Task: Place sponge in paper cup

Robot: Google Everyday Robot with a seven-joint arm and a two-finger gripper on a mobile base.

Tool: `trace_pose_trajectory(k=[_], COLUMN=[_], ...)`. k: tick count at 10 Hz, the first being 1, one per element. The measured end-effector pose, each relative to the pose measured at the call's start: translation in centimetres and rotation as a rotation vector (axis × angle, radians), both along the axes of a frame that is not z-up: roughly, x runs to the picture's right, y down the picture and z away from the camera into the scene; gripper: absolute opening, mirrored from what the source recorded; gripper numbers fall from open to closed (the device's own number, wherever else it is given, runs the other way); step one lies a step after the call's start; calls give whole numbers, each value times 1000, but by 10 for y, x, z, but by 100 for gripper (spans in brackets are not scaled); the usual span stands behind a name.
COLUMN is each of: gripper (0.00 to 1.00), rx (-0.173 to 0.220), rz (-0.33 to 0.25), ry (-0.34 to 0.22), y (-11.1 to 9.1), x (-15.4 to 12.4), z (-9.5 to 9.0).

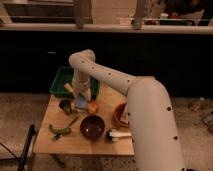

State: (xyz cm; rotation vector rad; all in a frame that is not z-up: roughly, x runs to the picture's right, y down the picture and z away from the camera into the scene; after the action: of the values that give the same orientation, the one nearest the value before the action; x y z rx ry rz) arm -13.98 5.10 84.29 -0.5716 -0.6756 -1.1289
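Gripper (81, 98) low over left of table (47, 142), between metal cup (65, 105) and orange thing (93, 107). Pale-blue sponge (81, 104) at its tip; whether gripped, cannot tell. Paper cup not distinguishable beneath. Likely placing step: you confirm cup directly below, then release.

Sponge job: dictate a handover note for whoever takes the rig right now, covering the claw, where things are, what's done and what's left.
claw: low over the left part of the table, between the metal cup and the orange thing.
sponge: the light-blue patch right at the claw's tip.
paper cup: cannot be told apart from the sponge and claw; it may sit just beneath them.
Done: the claw is at the sponge; the sponge in the cup is not confirmed.
Left: check the cup's spot, get the sponge in, lift clear.
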Motion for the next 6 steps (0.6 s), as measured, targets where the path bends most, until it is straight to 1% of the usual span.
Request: trace_pose_trajectory(k=[2,3,6], gripper=[1,4,32], rx=[-12,-21,-40], rz=[-4,-2,6], ry=[-6,-9,-9], y=[0,-1,-2], x=[-6,-10,-15], z=[3,4,7])
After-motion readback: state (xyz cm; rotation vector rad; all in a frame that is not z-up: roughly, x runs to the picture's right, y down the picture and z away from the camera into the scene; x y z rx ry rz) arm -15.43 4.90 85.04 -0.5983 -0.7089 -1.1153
